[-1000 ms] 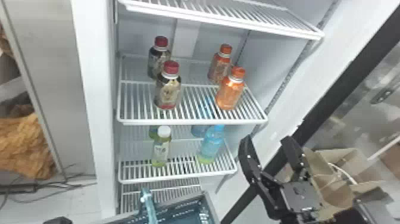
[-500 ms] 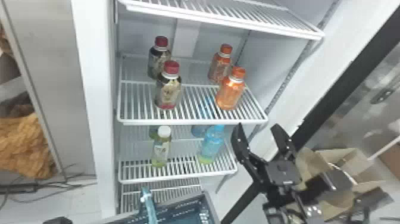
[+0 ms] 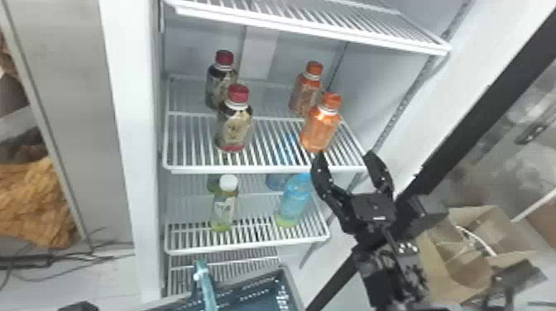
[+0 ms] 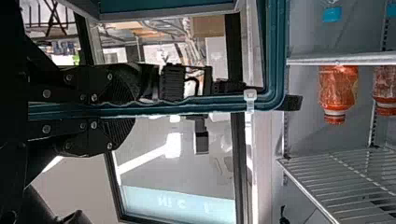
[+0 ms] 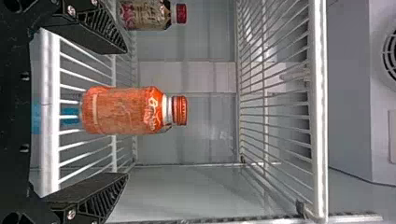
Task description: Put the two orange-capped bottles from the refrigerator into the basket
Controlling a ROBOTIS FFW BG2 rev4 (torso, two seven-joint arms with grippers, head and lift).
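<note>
Head view: I have the two orange-capped plastic bottles, the front one [image 3: 320,130] and the rear one [image 3: 304,97], upright on the middle white wire shelf [image 3: 264,168] of the refrigerator [image 3: 124,144], toward my right side. The black two-fingered right gripper [image 3: 344,159] is just outside that shelf's front edge, its fingers well apart and nothing between them that I can see touching.

On my right wrist camera, the front orange bottle lines up in the opening between the two fingers, with a gap on either side. I can't judge the remaining depth to it.

Two dark bottles with red caps, one front [image 3: 235,124] and one back [image 3: 217,82], share the shelf on its left half. On the shelf below, I see a white-capped bottle with a yellow-green base [image 3: 223,211] and a translucent blue bottle [image 3: 295,200], with other bottles partly hidden behind them.

The dark basket with a grey rim [image 3: 291,285] is low in front of the refrigerator, its teal plastic handle [image 3: 207,291] beside the rim. My left wrist camera has the black left gripper [image 4: 128,110] clamped on that handle. An open brown cardboard box [image 3: 444,277] is over to my right.
</note>
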